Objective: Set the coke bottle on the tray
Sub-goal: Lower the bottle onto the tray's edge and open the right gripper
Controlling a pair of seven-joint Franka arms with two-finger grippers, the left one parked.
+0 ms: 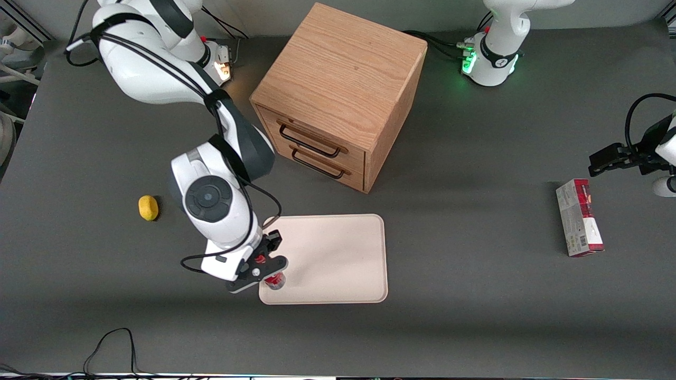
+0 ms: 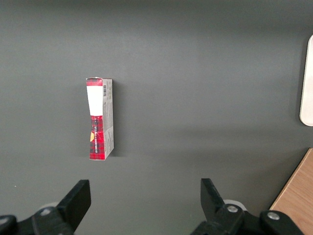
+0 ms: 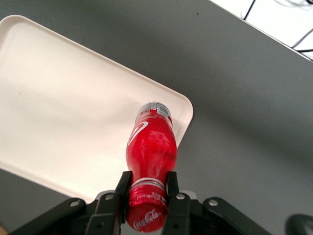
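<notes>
Now coke bottle [image 3: 150, 147] between jaws

Dark grey table [image 1: 475, 295], wooden drawer cabinet [image 1: 338, 84]

My black gripper [image 3: 146, 192] is clamped on the coke bottle [image 3: 150, 147], which has a glossy red body, white script, red cap and clear base. It stands over the cream-white tray [image 1: 338, 253]. The table [image 1: 475, 295] is dark grey, the cabinet [image 1: 338, 89] light oak with black handles, the lemon [image 1: 148, 207] yellow, and the carton [image 1: 578, 217] red and grey.
</notes>
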